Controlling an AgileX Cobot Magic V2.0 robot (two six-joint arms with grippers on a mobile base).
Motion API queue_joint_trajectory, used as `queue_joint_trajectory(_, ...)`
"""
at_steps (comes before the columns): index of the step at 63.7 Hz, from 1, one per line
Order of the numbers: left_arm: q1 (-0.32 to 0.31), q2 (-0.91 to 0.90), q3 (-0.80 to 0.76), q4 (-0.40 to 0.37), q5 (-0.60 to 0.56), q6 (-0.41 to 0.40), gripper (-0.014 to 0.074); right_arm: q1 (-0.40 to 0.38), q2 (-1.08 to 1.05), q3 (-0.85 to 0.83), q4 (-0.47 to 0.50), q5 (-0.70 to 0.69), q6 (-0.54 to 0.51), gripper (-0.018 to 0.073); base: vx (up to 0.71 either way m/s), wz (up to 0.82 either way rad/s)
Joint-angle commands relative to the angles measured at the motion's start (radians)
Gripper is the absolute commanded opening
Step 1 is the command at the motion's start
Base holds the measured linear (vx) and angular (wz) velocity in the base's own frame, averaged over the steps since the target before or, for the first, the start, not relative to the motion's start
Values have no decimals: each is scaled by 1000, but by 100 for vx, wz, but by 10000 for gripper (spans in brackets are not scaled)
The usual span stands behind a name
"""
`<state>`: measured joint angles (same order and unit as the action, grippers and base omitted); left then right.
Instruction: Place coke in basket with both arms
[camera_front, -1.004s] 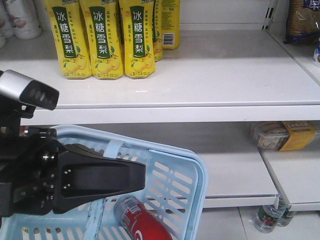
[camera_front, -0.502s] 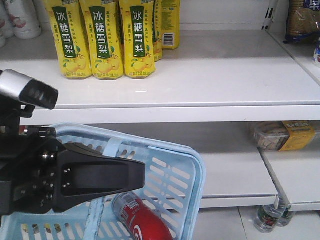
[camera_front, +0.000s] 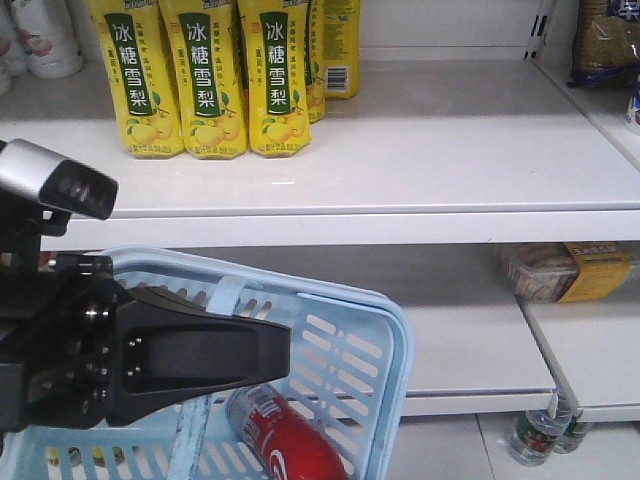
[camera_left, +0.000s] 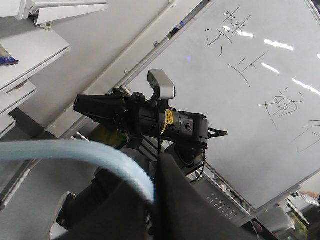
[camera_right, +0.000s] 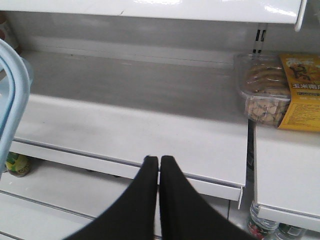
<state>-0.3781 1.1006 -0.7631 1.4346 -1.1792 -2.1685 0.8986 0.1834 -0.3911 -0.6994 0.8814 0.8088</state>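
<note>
The coke (camera_front: 290, 445), red with white script, lies on its side on the floor of the pale blue basket (camera_front: 395, 330) at the lower left of the front view. My left gripper (camera_front: 285, 352) hovers over the basket, pointing right, its silver block above it. In the right wrist view my right gripper (camera_right: 159, 160) is shut on nothing, facing the lower shelf, with the basket rim (camera_right: 10, 100) at the left edge. My left gripper (camera_left: 156, 200) is shut on the basket's swing handle (camera_left: 90, 155) and looks at the right arm (camera_left: 150, 117) with its yellow label ring.
Yellow drink bottles (camera_front: 205, 75) and white bottles (camera_front: 45, 35) stand on the upper shelf. A box of biscuits (camera_front: 565, 272) sits on the lower shelf to the right. Small bottles (camera_front: 540, 435) stand on the floor under the shelf. A whiteboard (camera_left: 260, 85) is behind the right arm.
The basket swayed slightly to the left and the coke shifted a little inside it. The right gripper has hardly moved.
</note>
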Motion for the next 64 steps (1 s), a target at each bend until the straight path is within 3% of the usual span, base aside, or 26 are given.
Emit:
queue_joint_trajectory(1, -2, -21, -32, -131, -21, 6, -6, -1, 12, -25, -50, -54, -2, -5, 0, 0)
queue_joint_trajectory(10, -2, -22, -29, -136, 30, 24, -6, -1, 12, -25, -50, -54, -2, -5, 0, 0)
queue_joint_trajectory(19, -2, -24, -29, -141, 123, 192, -6, -1, 12, -25, -50, -54, -2, -5, 0, 0)
queue_joint_trajectory(30, -2, -24, -29, -224, 210, 392, -6, -1, 12, -25, -50, -54, -2, -5, 0, 0)
queue_joint_trajectory(48, -2, -24, -29, -248, 292, 643, -6, -1, 12, -25, -50, -54, -2, -5, 0, 0)
queue_joint_trajectory(64, -2, -47, 78, -536, 496, 900, -6, -1, 12, -25, -50, -54, -1, -5, 0, 0)
